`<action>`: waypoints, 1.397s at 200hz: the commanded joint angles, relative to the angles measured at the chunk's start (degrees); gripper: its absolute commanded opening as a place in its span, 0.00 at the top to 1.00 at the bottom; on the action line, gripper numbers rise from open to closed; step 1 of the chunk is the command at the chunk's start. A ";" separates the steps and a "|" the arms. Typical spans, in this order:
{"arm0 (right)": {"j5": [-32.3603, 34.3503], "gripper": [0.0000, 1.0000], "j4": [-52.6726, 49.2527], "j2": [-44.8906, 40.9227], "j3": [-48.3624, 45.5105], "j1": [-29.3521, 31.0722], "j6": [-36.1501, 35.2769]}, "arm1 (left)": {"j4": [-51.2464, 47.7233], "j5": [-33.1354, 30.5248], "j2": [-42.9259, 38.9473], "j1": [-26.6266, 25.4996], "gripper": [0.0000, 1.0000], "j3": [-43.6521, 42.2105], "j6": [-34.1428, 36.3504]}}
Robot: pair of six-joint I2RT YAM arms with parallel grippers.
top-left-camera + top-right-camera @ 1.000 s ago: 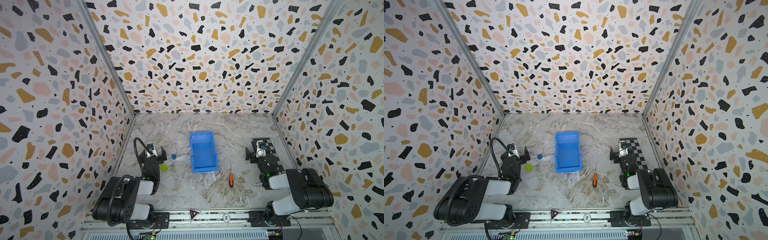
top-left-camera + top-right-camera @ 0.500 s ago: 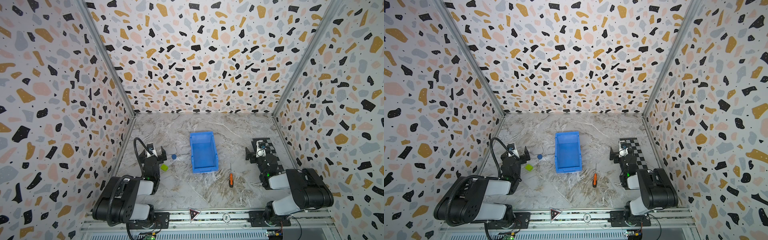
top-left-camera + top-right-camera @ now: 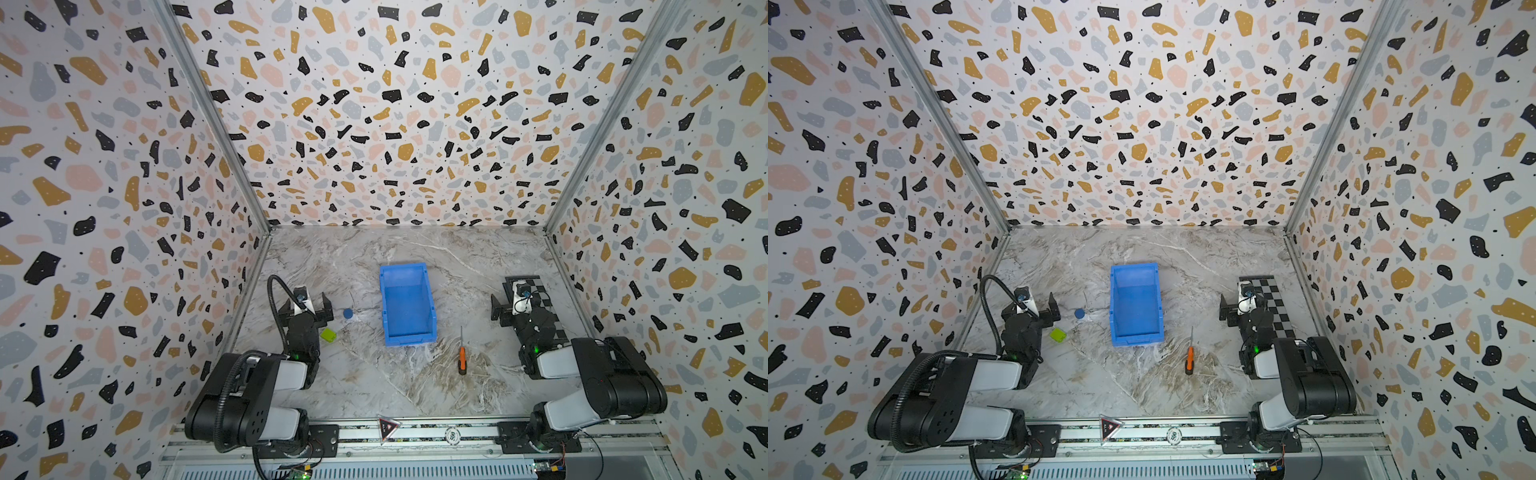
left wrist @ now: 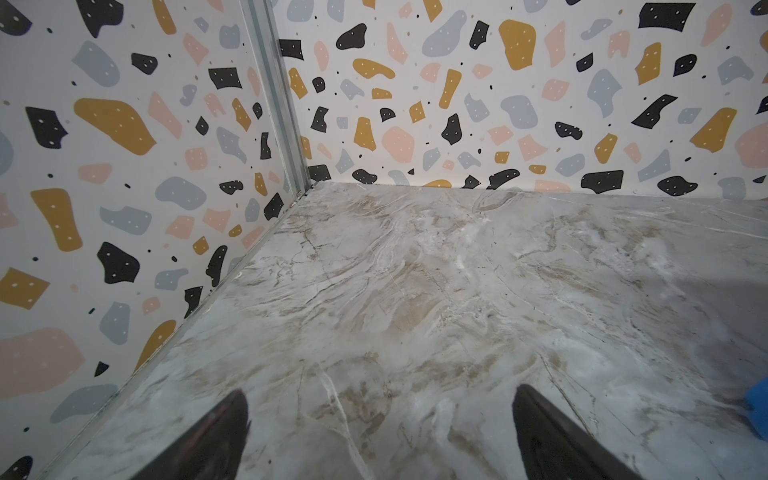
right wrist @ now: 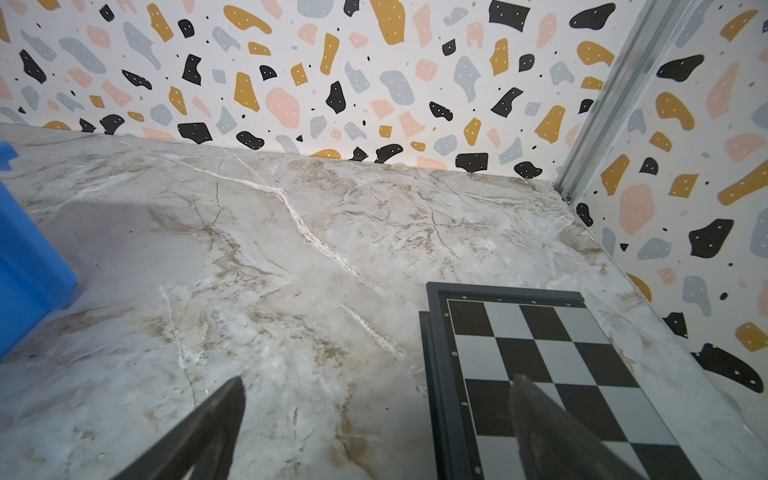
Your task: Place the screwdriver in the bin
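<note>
You've got the screwdriver (image 3: 461,357) lying flat on the desk (image 3: 374,386), outside the blue bin (image 3: 407,307), near its lower front corner, shaft toward the back wall. Left pincer (image 4: 379,395) wide, holding nothing. Right pincer (image 5: 377,381) wide, holding nothing, at the chessboard (image 5: 540,353) edge

- I log the bin (image 3: 409,307) as solid bright blue, inside and out.
- Screwdriver (image 3: 461,355): orange handle, black butt, thin silver-grey shaft.
- Small disc (image 3: 348,313) reads dark blue to me; block (image 3: 328,335) is yellow-green.
- Chessboard (image 5: 540,353): black and pale grey checks, dark frame.
- Tabletop (image 3: 374,386): grey-white marble print, tan veining.
- Walls (image 3: 395,104): white terrazzo print with black, ochre, pink and blue-grey blotches plus fine black dots.
- Arms (image 3: 615,374): black with pale grey links.
</note>
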 commanded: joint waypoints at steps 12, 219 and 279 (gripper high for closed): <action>-0.75 0.01 -0.20 -0.44 1.26 -0.16 -0.10 | 3.17 -0.55 -0.25 0.43 0.00 -0.27 0.25; -11.35 0.01 -73.39 -18.17 34.52 3.98 23.24 | -81.27 1.73 -7.71 0.10 0.00 44.97 -34.49; 2.38 0.01 -89.81 -20.07 34.49 19.26 30.85 | -83.11 3.16 -11.54 -0.89 0.00 41.21 -33.26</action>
